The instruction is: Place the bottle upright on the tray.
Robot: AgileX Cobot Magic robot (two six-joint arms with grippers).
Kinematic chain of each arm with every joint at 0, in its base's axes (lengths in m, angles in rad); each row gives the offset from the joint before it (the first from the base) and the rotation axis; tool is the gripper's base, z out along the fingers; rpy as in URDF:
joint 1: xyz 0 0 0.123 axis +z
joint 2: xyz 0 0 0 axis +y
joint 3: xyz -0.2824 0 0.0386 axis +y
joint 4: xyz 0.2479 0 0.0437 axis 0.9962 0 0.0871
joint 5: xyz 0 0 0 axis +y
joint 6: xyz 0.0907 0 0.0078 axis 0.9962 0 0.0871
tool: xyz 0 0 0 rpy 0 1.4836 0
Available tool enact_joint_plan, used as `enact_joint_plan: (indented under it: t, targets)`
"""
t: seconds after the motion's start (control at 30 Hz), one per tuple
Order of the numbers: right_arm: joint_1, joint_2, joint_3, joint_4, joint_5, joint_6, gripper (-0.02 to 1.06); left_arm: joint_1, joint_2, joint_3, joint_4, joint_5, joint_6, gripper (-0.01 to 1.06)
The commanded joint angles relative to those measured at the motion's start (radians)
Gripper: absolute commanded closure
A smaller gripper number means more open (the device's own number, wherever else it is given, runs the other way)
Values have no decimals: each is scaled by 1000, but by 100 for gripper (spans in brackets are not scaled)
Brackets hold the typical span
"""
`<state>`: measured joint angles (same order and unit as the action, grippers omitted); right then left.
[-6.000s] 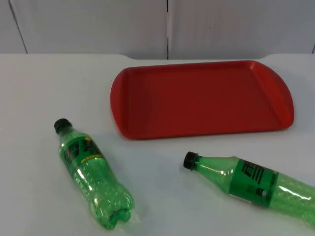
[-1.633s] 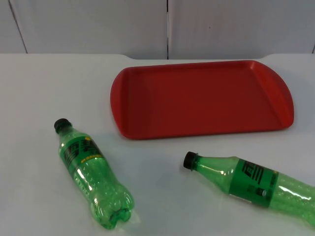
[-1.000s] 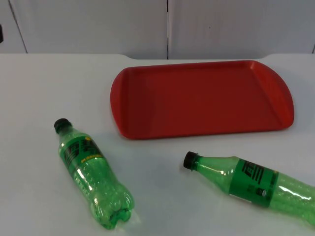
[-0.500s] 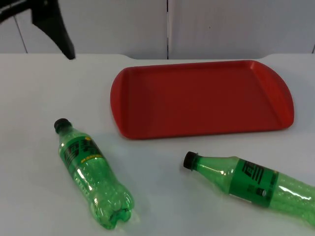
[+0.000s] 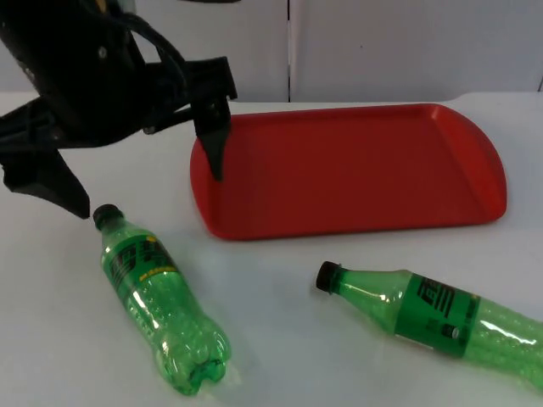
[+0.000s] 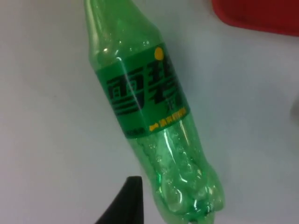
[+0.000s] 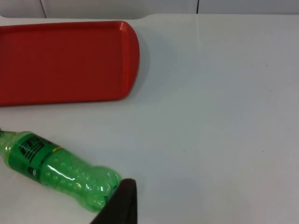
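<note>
Since half a second ago the left arm has swung in from the far left corner of the surface [image 5: 280, 356], and its left claw [image 5: 144, 191] now hangs spread wide, one finger over the left rim of the red tray [image 5: 356, 170] and the other near the cap of the left bottle [image 5: 157, 301]. Neither bottle nor the tray has shifted. The left bottle lies on its side near the left front part of the surface, black cap toward the far edge and base toward the front edge, apart from the tray. In the left wrist view that bottle [image 6: 154, 121] lies below the claw, green label up, with a corner of the tray [image 6: 261, 16] beside it. The right bottle [image 5: 433, 318] also lies flat, near the right front corner, its cap pointing left and toward the tray's front rim without touching it. Nothing lies between either bottle and the tray. The right wrist view looks onto the right bottle [image 7: 56, 170] and the tray [image 7: 65, 60]; whether the right claw is spread or closed cannot be told.
</note>
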<state>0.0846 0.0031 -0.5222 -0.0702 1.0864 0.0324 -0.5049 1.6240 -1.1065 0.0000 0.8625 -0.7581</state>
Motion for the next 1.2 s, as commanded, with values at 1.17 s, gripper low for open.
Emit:
enact_joint_plan:
  t: [1.17]
  targets:
    - [-2,-3,7,-3,-11,1,-1,123,261,-4,0,-210,-136,0]
